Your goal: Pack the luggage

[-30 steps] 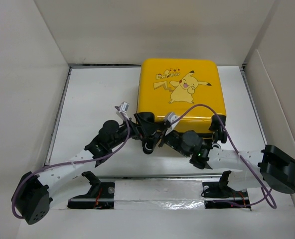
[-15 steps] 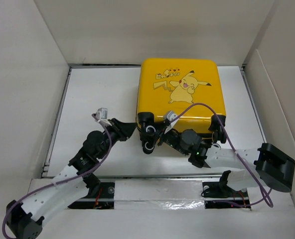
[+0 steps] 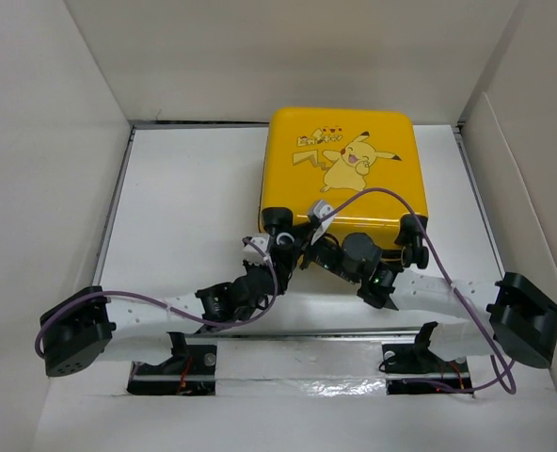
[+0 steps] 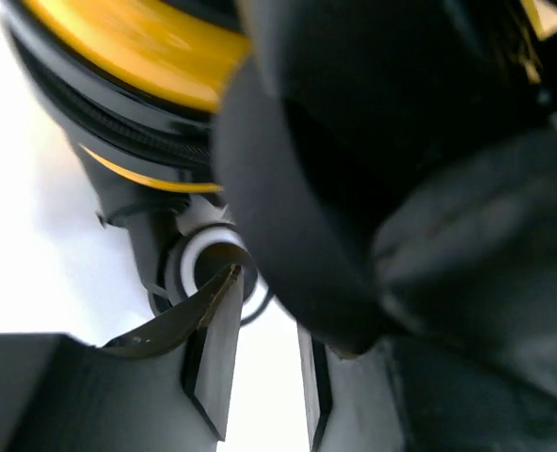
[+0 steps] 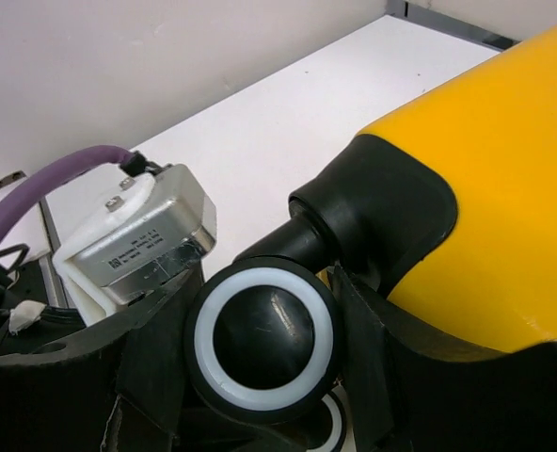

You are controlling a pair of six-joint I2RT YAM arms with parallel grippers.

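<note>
The left end effector [image 4: 264,306] has swung back in low, narrowed beside the wheel [image 4: 203,268]; whether it grips I cannot tell. The right end effector [image 5: 262,282] clamps that wheel of the closed suitcase [image 3: 340,169], which lies on the desk [image 3: 184,188] right of centre. Crowded so, they could collide.

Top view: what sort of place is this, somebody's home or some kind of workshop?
Most likely a robot test cell, not a home: a white table boxed in by plain white panels, a left arm and a right arm bolted at its near edge, and one yellow Pikachu suitcase.
</note>
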